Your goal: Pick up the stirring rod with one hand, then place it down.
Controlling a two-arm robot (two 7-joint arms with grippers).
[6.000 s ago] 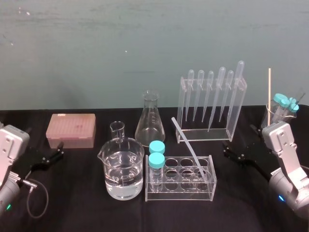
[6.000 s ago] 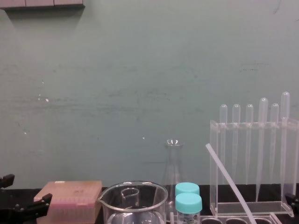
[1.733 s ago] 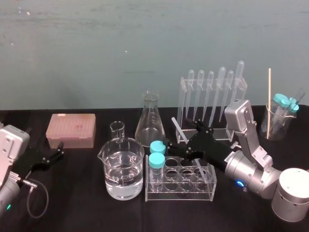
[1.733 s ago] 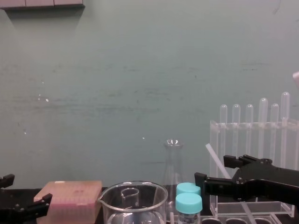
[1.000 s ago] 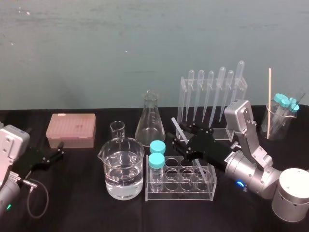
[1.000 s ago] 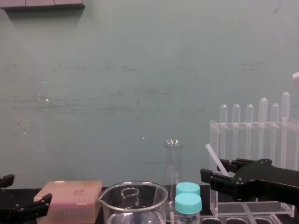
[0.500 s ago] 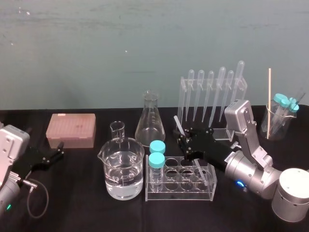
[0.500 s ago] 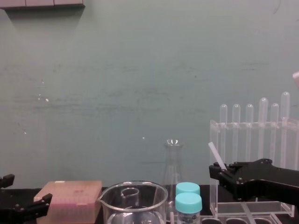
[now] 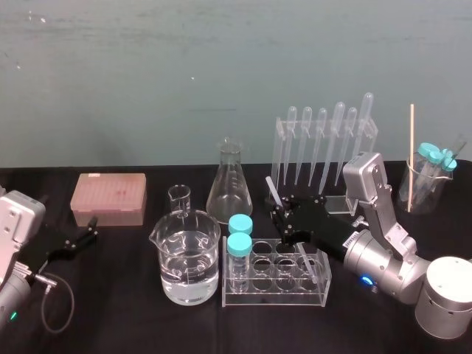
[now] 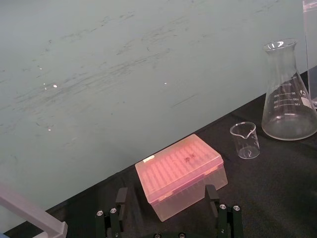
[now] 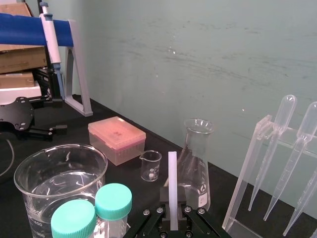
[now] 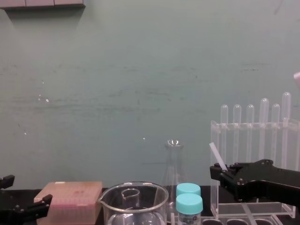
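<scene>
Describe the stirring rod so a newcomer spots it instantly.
Find the clear tube rack at front centre. Leaning out of it, pinched by the right gripper, is the stirring rod: straight, whitish, bulbless, unlike the pipettes behind.

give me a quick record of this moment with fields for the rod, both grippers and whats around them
stirring rod: tilted, lower part down in the clear tube rack, top leaning toward the flask
right gripper: shut on the stirring rod's upper part, just behind the tube rack
left gripper: open, holding nothing, parked at the table's left near the pink box
task stage: rod gripped, not yet lifted out
nearby: beaker of water, pipette rack
</scene>
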